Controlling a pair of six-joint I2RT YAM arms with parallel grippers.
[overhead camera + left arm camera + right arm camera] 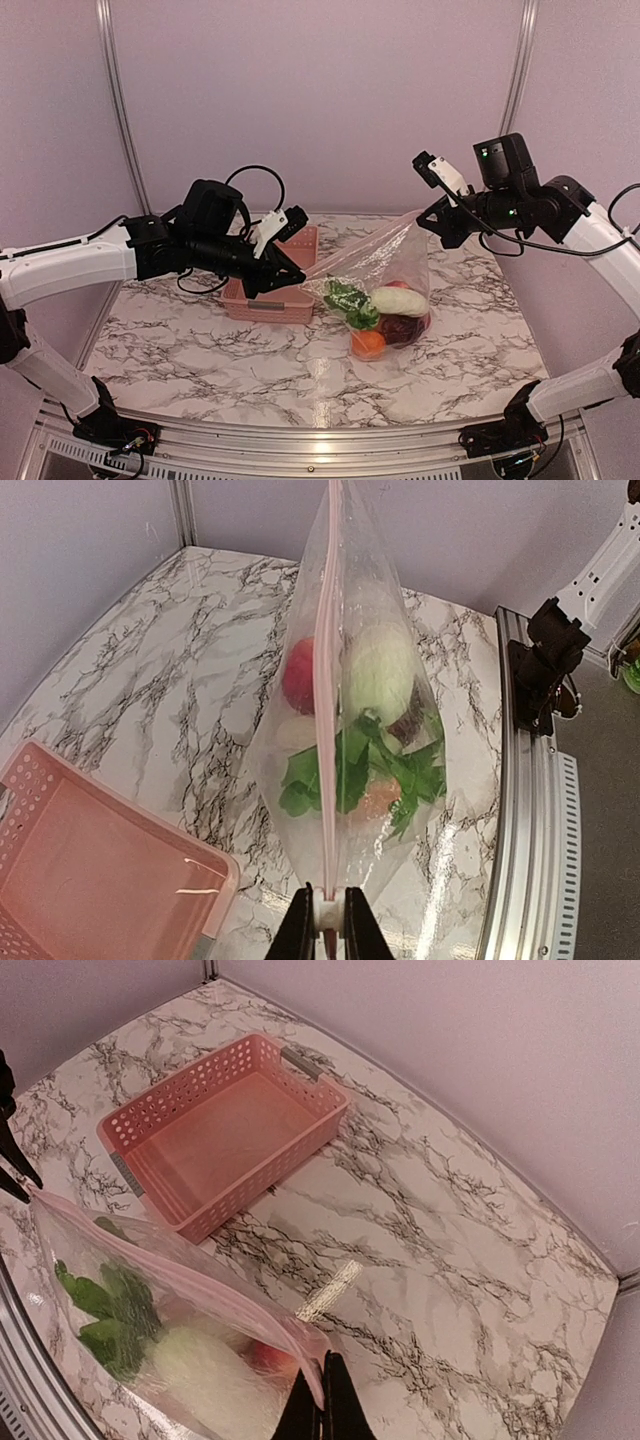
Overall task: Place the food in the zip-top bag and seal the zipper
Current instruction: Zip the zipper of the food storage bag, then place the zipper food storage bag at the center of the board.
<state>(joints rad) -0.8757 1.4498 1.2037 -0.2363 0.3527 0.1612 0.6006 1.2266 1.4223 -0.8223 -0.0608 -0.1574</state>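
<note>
- Above the bench [200,350], in the top view, the zip-top bag [385,262] hangs stretched between the two arms. The left end effector [296,274] is closed on its lower corner and the right end effector [432,222] is closed on its higher corner, so the mouth edge slopes up from left to right. The food [380,318] sags in the bag's belly, which appears to touch the marble-patterned surface just beside the pink basket [262,305].
- In the left wrist view, the fingers [298,935] pinch the near end of the zipper [328,730], a thin pinkish strip running straight away from them. Its long axis lies along this arm's reach. Behind the glossy, crinkled film sit a leafy green [350,770], a white oblong piece [380,665] and a red piece [300,675].
- In the right wrist view, the closed fingers grip the strip's other end, and it runs away toward the left arm. The rigid lattice basket behind it shows no food inside.
- Each arm holds one end, so neither is nearer. Sealing likely turns on pressing along that taut line. I cannot tell whether the strip is already shut along its whole length.
</note>
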